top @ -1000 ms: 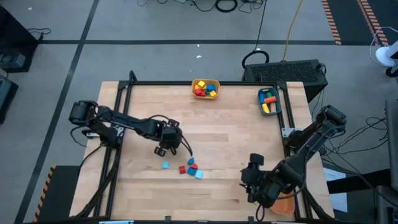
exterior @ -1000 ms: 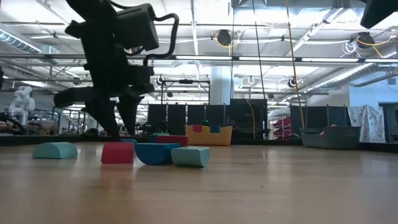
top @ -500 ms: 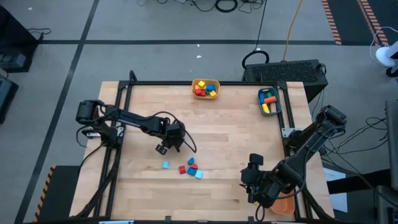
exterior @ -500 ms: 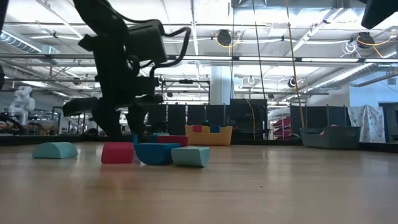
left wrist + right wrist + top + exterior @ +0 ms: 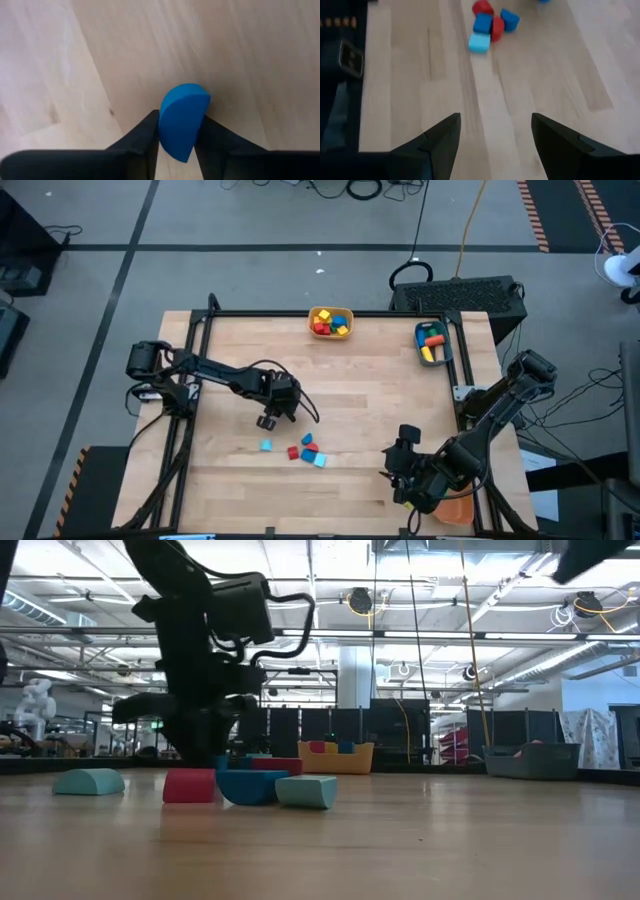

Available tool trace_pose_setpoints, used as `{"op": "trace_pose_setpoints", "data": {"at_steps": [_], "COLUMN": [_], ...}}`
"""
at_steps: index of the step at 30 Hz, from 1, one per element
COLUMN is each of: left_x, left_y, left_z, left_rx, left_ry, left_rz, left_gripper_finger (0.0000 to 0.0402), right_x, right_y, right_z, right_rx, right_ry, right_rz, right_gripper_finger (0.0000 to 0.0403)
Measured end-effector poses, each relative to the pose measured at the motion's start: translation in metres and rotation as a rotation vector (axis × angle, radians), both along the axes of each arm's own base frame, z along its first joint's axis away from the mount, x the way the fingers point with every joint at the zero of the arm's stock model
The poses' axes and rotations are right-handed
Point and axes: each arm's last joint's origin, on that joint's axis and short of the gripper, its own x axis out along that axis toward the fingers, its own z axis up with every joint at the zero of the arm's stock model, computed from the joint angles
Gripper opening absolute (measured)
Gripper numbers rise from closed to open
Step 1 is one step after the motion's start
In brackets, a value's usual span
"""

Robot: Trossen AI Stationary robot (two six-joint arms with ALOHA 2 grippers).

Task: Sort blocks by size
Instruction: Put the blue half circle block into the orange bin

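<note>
Now blue half-round block [image 5: 183, 120] between left hand [image 5: 177, 137] fingers — gripped

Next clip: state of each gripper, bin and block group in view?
Left gripper: shut on blue half-round block, above the table.
Right gripper: open, empty.
Loose blocks: lying on the table.
Yellow bin: holds blocks.
Grey bin: holds blocks.

Light wooden table [image 5: 360, 380] framed by a black rail; yellow bin [image 5: 331, 322] at its far edge, teal bin [image 5: 433, 343] toward the far right corner; orange bin [image 5: 456, 509] peeking out at the near right; dark keyboard-like unit [image 5: 470, 293] behind the table; cables [image 5: 350, 188] trailing across the grey floor.
</note>
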Motion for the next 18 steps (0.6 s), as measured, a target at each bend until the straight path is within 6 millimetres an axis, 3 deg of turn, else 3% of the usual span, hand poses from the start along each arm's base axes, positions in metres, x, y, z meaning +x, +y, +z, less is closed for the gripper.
{"op": "trace_pose_setpoints", "data": {"at_steps": [2,9,13,18], "left_x": [0.005,0.023,0.036,0.048], "left_y": [-0.001,-0.012,-0.024,-0.032], "left_z": [0.003,0.015,0.026,0.041], "left_rx": [-0.009,-0.063,-0.107,-0.267], "left_ry": [-0.034,-0.198,-0.312,-0.391], "left_rz": [0.032,0.125,0.151,0.195], "left_gripper_finger": [0.0087,0.0087,0.0088,0.0089], "right_x": [0.005,0.023,0.027,0.032], "right_y": [0.000,-0.008,-0.020,-0.034], "right_z": [-0.005,-0.044,-0.062,-0.072], "right_rx": [-0.001,-0.047,-0.177,-0.380], "right_ry": [-0.046,-0.196,-0.258,-0.222], "right_rz": [-0.011,-0.069,-0.089,0.019], "right_gripper_finger": [0.0228,0.0228,0.0228,0.0228]}}
